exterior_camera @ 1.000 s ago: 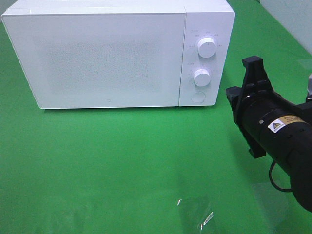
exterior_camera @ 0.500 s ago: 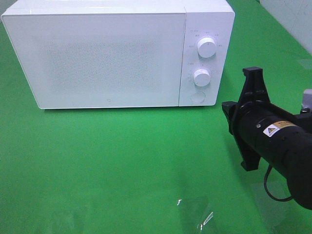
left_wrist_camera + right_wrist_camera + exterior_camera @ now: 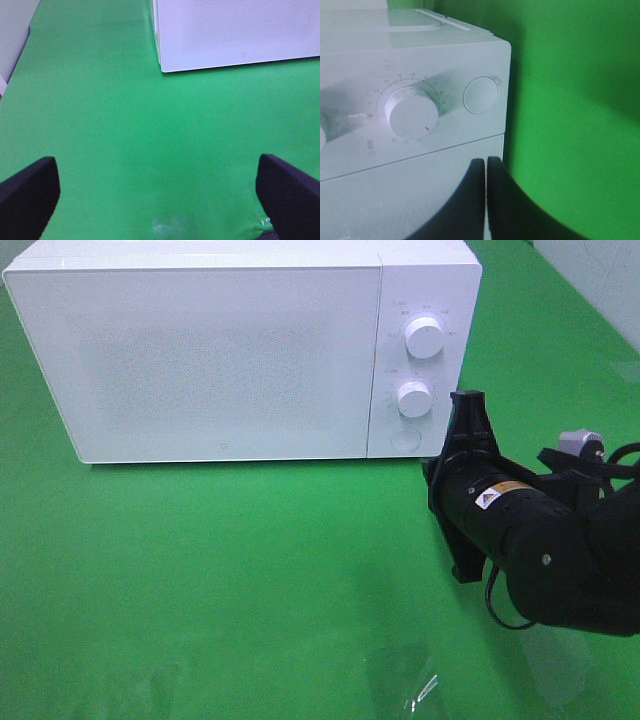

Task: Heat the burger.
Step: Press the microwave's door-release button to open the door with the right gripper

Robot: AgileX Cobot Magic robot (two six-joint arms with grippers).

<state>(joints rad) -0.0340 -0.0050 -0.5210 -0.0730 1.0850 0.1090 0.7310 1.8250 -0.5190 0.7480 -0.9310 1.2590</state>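
Swinging left, the right arm [image 3: 530, 540] is nearing the near right corner of the shut microwave [image 3: 220, 360], right gripper [image 3: 486, 162] pinched closed and empty, left gripper [image 3: 159, 195] wide and empty, burger out of view.

Microwave [image 3: 200, 350] sits far on table [image 3: 200, 590]; 2 knobs [image 3: 425, 337] above button [image 3: 405, 439] on its right panel. Right gripper [image 3: 485, 162] just before that panel.

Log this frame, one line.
microwave: door shut | right gripper: shut, empty, near round button | left gripper: open, empty, over table | burger: not in view
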